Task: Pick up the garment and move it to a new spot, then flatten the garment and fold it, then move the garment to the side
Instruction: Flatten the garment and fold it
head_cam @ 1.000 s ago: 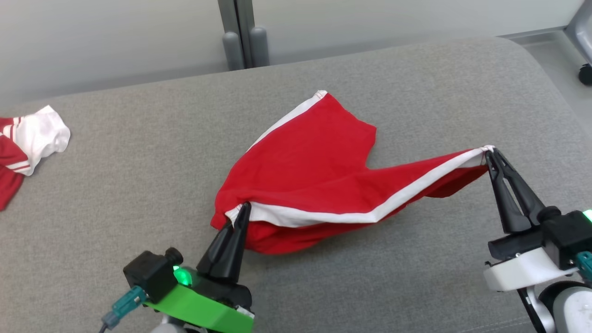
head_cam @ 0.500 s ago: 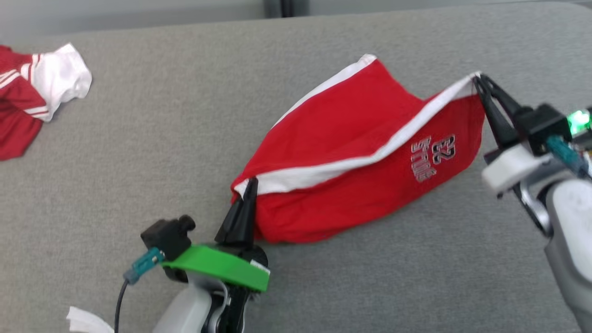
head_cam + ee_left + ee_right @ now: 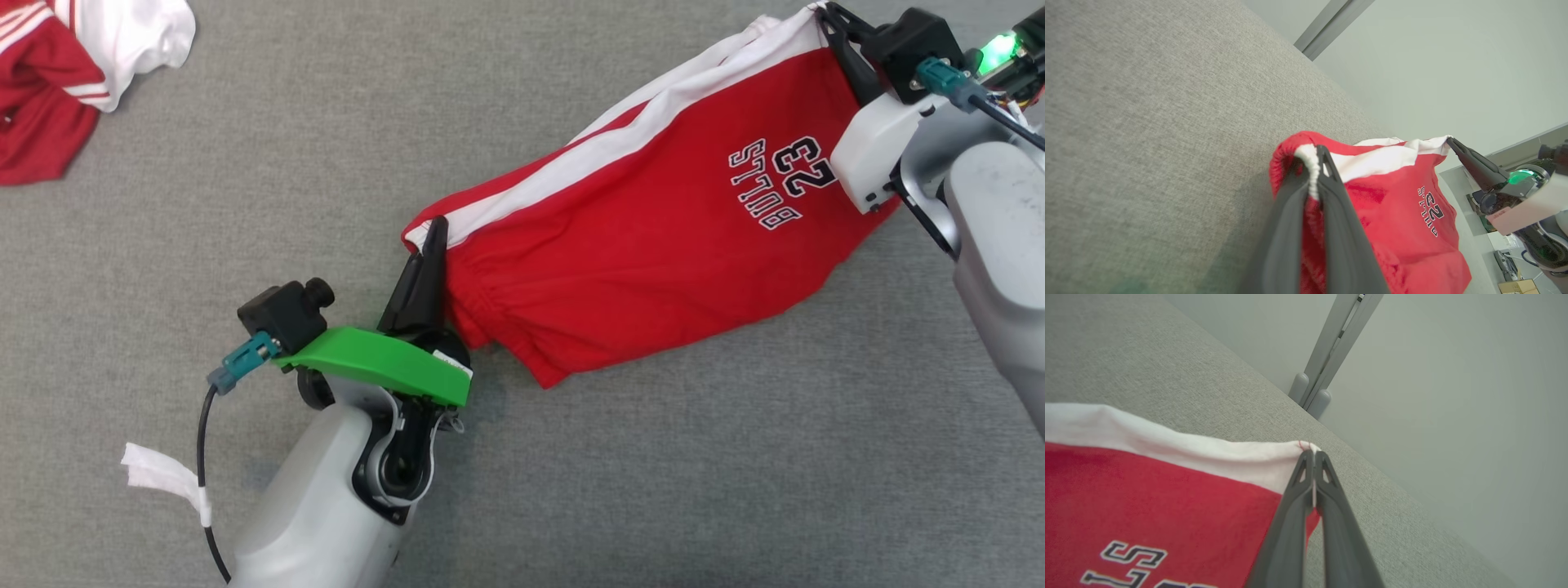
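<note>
At seven o'clock in the head view, the pale left forearm carries a glossy green plate (image 3: 375,363). From it the left gripper (image 3: 437,233) tapers to a dark point, its jaws pinched shut on the puckered, elastic end of the garment (image 3: 653,245). This is a pair of soft red knit shorts with a broad white side stripe and "BULLS 23" printed in black with white outlines. The cloth runs as a long, slightly sagging band from the centre out to one o'clock over the grey, coarse-woven surface (image 3: 245,163); whether its lower edge touches cannot be told. At one o'clock the right gripper (image 3: 824,12) has its slim jaws closed tight on the stitched corner of the white stripe, with red thread showing at the tip in the right wrist view. Far off at ten o'clock lies a second garment (image 3: 73,57), crumpled red and white. A second ago the shorts hung folded from both grips with the print hidden. Now they are drawn out between both grips with the printed face showing, and the camera has tipped downward.
</note>
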Tool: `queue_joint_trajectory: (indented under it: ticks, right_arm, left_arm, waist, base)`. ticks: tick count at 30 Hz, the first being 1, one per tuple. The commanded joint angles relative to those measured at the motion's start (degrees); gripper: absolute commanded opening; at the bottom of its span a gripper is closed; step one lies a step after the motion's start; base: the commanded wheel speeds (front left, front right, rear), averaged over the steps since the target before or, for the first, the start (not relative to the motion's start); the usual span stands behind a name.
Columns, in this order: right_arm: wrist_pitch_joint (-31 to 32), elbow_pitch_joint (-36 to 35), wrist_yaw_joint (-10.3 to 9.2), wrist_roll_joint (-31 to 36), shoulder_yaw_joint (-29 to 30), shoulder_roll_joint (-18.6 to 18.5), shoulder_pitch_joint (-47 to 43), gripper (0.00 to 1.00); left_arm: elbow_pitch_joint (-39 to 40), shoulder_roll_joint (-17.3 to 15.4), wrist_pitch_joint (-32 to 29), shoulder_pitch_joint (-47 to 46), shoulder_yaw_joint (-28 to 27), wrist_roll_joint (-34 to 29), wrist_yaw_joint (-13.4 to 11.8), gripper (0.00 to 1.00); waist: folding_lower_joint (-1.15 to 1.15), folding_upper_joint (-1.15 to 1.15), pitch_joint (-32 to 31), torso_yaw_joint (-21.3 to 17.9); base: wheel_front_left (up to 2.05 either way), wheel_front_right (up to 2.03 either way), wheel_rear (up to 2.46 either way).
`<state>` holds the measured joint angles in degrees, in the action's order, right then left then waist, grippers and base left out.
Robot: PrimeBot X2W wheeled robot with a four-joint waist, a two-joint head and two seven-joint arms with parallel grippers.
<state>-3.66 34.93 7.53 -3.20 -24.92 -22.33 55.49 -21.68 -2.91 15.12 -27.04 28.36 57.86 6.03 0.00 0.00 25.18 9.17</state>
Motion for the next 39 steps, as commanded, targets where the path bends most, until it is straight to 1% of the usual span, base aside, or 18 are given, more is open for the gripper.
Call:
queue_joint_trajectory:
  ticks: [1, 7, 8, 9, 10, 11, 13, 17, 22, 25, 26, 28, 31, 36, 39]
  right_arm:
    - [-0.71, 2.21, -0.08, -0.41, -0.92, -0.12, 1.70, 0.00]
    - [-3.50, 11.03, -0.08, -1.14, -3.91, 0.92, 6.42, 0.00]
    - [-4.11, 12.39, -0.08, -1.29, -4.31, 1.25, 6.98, 0.21]
    - [-4.58, 13.53, -0.08, -1.51, -4.61, 1.58, 7.38, 0.41]
    - [-5.20, 14.79, -0.08, -1.78, -4.87, 1.95, 7.78, 1.00]
    - [-5.72, 15.82, -0.08, -2.01, -4.94, 2.20, 8.13, 1.00]
    - [-6.80, 17.89, -0.08, -2.39, -5.12, 2.63, 8.68, 1.00]
    - [-8.35, 21.58, -0.08, -3.32, -5.24, 3.22, 8.71, 1.00]
    - [-9.39, 24.77, -0.08, -5.47, -5.85, 3.34, 7.34, 1.00]
    - [-9.49, 25.98, -0.08, -7.50, -6.59, 2.81, 6.13, 1.00]
    - [-9.14, 26.46, -0.08, -8.40, -6.93, 2.65, 5.54, 1.00]
    - [-7.97, 26.96, -0.08, -10.76, -7.87, 2.50, 4.22, 1.00]
    - [-5.50, 26.99, -0.08, -14.51, -9.04, 1.61, 2.58, 1.00]
    - [-1.75, 25.54, -0.08, -20.34, -10.78, -0.45, 0.26, 1.00]
    - [-0.35, 24.77, -0.08, -23.33, -11.10, -1.51, -0.83, 1.00]
  left_arm:
    - [-0.34, -0.02, 0.02, -1.26, 0.41, 0.92, -0.21, 0.00]
    - [-0.72, -0.07, -0.01, -1.71, 1.79, 2.62, -0.93, 0.00]
    - [-0.63, -0.07, -0.01, -1.54, 2.06, 3.00, -0.97, 0.00]
    - [-0.41, -0.07, -0.02, -1.19, 2.19, 3.91, -0.91, 0.33]
    - [-0.30, -0.06, -0.02, -0.84, 2.38, 4.25, -1.08, 0.90]
    - [-0.38, -0.06, -0.02, -0.74, 2.84, 3.97, -1.13, 1.00]
    - [-0.33, -0.06, -0.01, -0.41, 3.21, 3.20, -1.48, 1.00]
    - [-0.09, -0.15, 0.00, 0.88, 3.18, -0.80, -2.24, 1.00]
    - [2.06, -1.74, 0.00, 4.72, 1.71, -7.12, -3.28, 1.00]
    - [3.58, -3.65, 0.01, 6.67, 1.02, -12.16, -5.00, 1.00]
    - [4.37, -3.65, 0.01, 7.76, 0.32, -13.36, -5.51, 1.00]
    - [5.72, -4.67, 0.01, 9.24, -0.59, -16.31, -6.50, 1.00]
    - [7.30, -5.33, 0.01, 11.15, -2.45, -18.81, -7.57, 1.00]
    - [9.39, -6.12, 0.01, 13.09, -5.35, -22.54, -8.56, 1.00]
    - [9.94, -5.97, 0.01, 13.52, -6.66, -24.58, -8.71, 1.00]
  waist:
    - [0.00, 0.00, 2.20, 1.83]
    - [0.00, 0.00, 2.49, 2.06]
    - [0.00, 0.00, 2.35, 2.05]
    - [0.00, 0.00, 2.19, 2.03]
    - [0.00, 0.00, 1.94, 2.02]
    - [0.00, 0.00, 1.73, 2.04]
    - [0.00, 0.00, 1.12, 2.06]
    - [0.00, 0.00, -0.61, 1.96]
    - [0.00, 0.00, -3.85, 1.95]
    - [0.00, 0.00, -5.98, 2.11]
    - [0.00, 0.00, -6.79, 2.21]
    - [0.00, 0.00, -8.06, 2.41]
    - [0.00, 0.00, -9.20, 2.70]
    - [0.00, 0.00, -8.86, 3.25]
    - [0.00, 0.00, -8.09, 3.78]
  base:
    - [0.00, 0.00, 0.00]
    - [0.00, 0.00, 0.00]
    - [0.00, 0.00, 0.00]
    - [0.00, 0.00, 0.00]
    - [0.00, 0.00, 0.00]
    - [0.00, 0.00, 0.00]
    - [0.00, 0.00, 0.00]
    - [0.00, 0.00, 0.00]
    - [0.00, 0.00, 0.00]
    - [0.00, 0.00, 0.00]
    - [0.00, 0.00, 0.00]
    - [0.00, 0.00, 0.00]
    - [0.00, 0.00, 0.00]
    - [0.00, 0.00, 0.00]
    - [0.00, 0.00, 0.00]
